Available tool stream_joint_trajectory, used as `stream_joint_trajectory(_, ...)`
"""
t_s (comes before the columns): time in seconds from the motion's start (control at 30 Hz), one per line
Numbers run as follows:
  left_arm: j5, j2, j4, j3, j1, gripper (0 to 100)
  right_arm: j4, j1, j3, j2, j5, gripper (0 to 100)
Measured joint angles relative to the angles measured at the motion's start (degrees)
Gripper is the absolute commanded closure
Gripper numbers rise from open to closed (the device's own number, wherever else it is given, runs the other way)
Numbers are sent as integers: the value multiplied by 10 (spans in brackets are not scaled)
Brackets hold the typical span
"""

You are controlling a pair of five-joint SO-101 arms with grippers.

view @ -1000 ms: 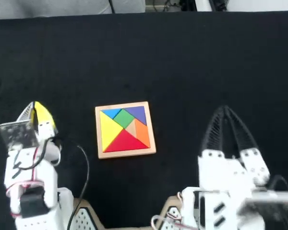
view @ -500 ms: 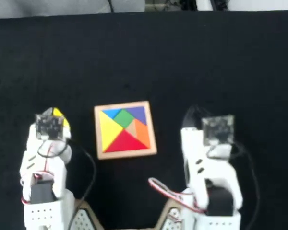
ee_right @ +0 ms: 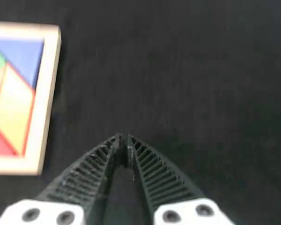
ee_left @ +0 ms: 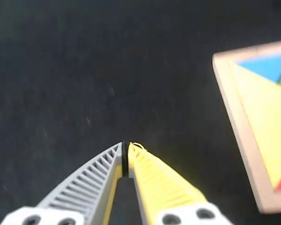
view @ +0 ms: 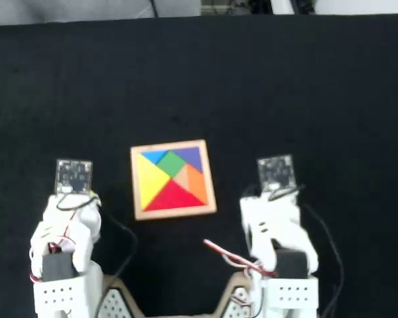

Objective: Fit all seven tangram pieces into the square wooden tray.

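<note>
Two folded arms [view: 63,232] flank the tray [view: 176,212], left gripper [ee_left: 126,146] and right gripper [ee_right: 123,138] each closed and empty.

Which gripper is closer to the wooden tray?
Right, narrowly. The right gripper lies just right of the tray, the left gripper left of it, slightly farther off.

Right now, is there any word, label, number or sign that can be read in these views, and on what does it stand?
None can be read.
The tray and its coloured pieces are plain.
The black table, the left hand and the right hand carry no print.
Any marks on the small boards atop the wrists are too small to read.
</note>
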Motion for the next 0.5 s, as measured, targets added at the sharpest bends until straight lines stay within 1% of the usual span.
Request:
stream_joint_trajectory(0.1,0,0,68,0,0,970,64,0,0,0,0,987)
stream_joint_trajectory(0.17,2,0,91,0,0,970,97,0,0,0,0,987)
stream_joint_trajectory(0.3,4,0,115,0,0,970,108,0,0,0,0,987)
stream_joint_trajectory(0.5,5,0,122,0,0,970,108,0,0,0,0,987)
